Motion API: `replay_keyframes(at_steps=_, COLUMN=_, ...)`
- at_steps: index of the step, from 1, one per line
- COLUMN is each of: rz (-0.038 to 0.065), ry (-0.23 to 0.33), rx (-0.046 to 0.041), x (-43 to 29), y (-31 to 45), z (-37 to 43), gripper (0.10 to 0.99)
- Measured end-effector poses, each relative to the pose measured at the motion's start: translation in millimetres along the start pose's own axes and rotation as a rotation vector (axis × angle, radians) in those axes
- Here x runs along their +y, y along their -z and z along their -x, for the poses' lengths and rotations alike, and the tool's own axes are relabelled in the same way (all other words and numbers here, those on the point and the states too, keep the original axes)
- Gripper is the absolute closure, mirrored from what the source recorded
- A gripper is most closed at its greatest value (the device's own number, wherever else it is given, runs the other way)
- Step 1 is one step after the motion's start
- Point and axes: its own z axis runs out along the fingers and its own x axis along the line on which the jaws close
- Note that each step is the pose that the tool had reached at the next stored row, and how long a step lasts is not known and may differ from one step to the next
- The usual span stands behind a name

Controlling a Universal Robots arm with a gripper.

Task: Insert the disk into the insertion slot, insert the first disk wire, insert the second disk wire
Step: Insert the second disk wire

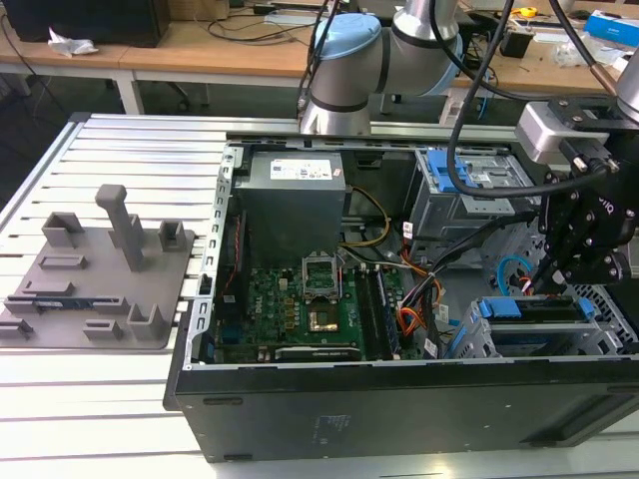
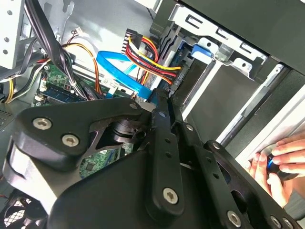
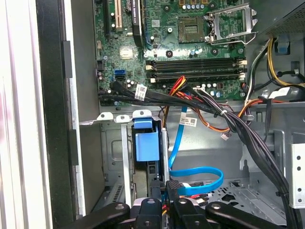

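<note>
Blue plastic is the giveaway in the exterior view: the disk (image 1: 534,309) in its blue carrier already sits in the insertion slot (image 1: 609,334), the low perforated grey cage at the exterior view's right end of the open PC case (image 1: 399,409). The black tool (image 1: 555,281) hangs right over the disk's far edge. The second disk wire (image 1: 511,271), light blue, loops just beside it. A grey fixture plate (image 1: 95,274) lies on the slatted desk (image 1: 60,399), well apart from the case.

In the second wrist view the tool's fingers (image 2: 164,119) are together, pinched on the end of the second disk wire, the light blue cable. The first disk wire, the red, orange and yellow bundle, runs just behind it. A person's hand (image 2: 281,164) shows at the frame's edge.

In the first wrist view the blue carrier tab (image 3: 147,143) stands in the cage, and the blue cable (image 3: 190,171) curls beside it down to the fingertips (image 3: 172,187). The motherboard (image 3: 181,43) lies beyond.
</note>
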Motion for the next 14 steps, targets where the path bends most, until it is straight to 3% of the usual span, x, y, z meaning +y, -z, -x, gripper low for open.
replay_keyframes(at_steps=3, rz=0.000, ry=0.000, rx=-0.0001, x=-0.2, y=-0.4, z=-3.2, gripper=0.925)
replay_keyframes(at_steps=14, rz=0.000, ry=0.000, rx=-0.0002, x=-0.7, y=-1.3, z=-3.3, gripper=0.925)
